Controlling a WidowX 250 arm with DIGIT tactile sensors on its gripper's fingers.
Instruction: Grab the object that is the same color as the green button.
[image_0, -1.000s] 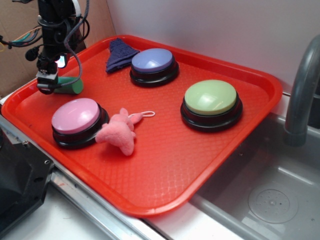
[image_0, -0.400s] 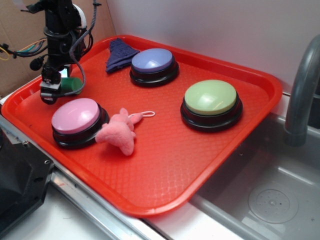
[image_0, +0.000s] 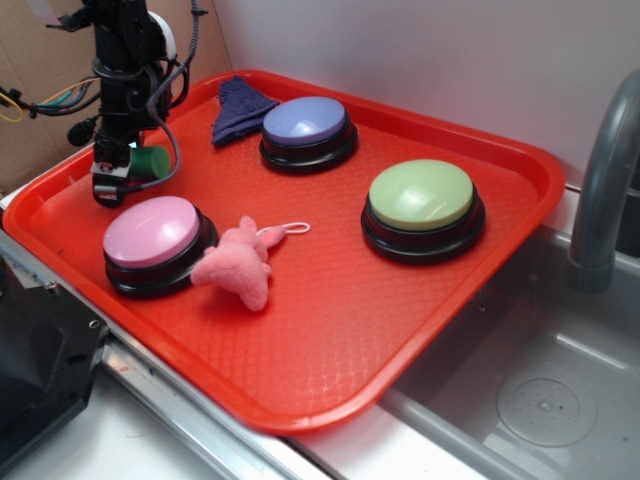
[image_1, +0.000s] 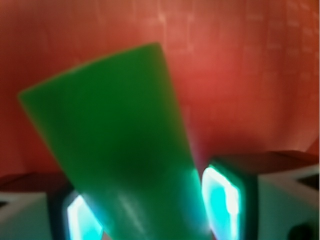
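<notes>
We see black gripper (image_0: 112, 178) clamped on small matte green cylinder (image_1: 117, 150), far left over red plastic tray (image_0: 330, 340). Cylinder sits tilted between fingers; we judge slip risk on lift.

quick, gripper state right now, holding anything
Gripper: shut on the green cylinder, which sits between the jaws above the red tray.

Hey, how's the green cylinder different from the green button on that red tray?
The green cylinder is far smaller than the green button. It is a deep, saturated green; the button's dome is pale lime on a black base. The cylinder sits between the fingers of the gripper near the tray's left corner, while the button stands alone on the right side, untouched. Both are green and over the same red tray.
</notes>
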